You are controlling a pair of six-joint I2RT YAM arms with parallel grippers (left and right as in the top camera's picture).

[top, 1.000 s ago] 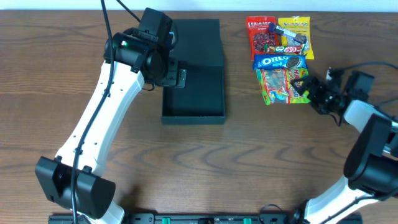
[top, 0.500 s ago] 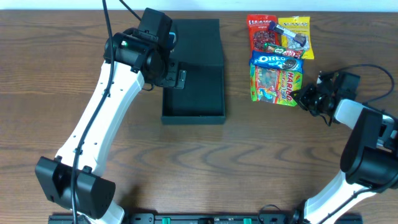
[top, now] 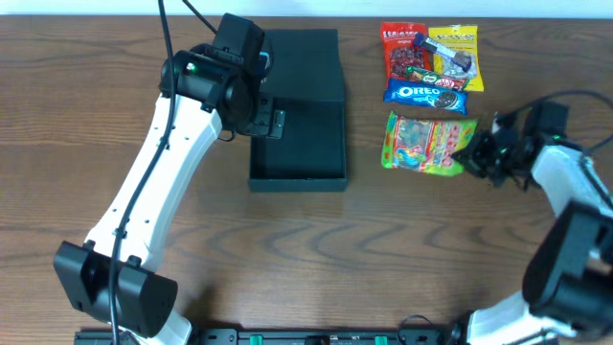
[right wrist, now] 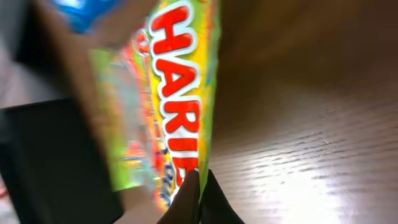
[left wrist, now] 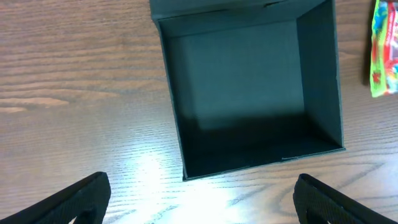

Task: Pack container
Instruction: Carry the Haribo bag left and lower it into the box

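The container (top: 297, 144) is a dark, open box left of the table's centre, with its flap lid (top: 305, 62) lying flat behind it. Its inside (left wrist: 249, 93) is bare in the left wrist view. My left gripper (top: 273, 120) hovers at the box's left wall, and its fingers (left wrist: 200, 183) stand wide open over the table with nothing between them. A green-and-yellow Haribo packet (top: 426, 144) lies to the right of the box. My right gripper (top: 476, 153) is shut on its right edge, and in the right wrist view the closed fingertips (right wrist: 199, 183) pinch the packet (right wrist: 177, 106).
Behind the Haribo packet lie a blue Oreo packet (top: 426, 94), a red snack packet (top: 402, 53) and a yellow packet (top: 452, 53) with a small bar on it. The right arm's cables trail near the table's right edge.
My right gripper has closed on the Haribo packet's edge and dragged it away from the snack pile toward the front, tilting it with the gripped edge raised. The left arm has not moved.
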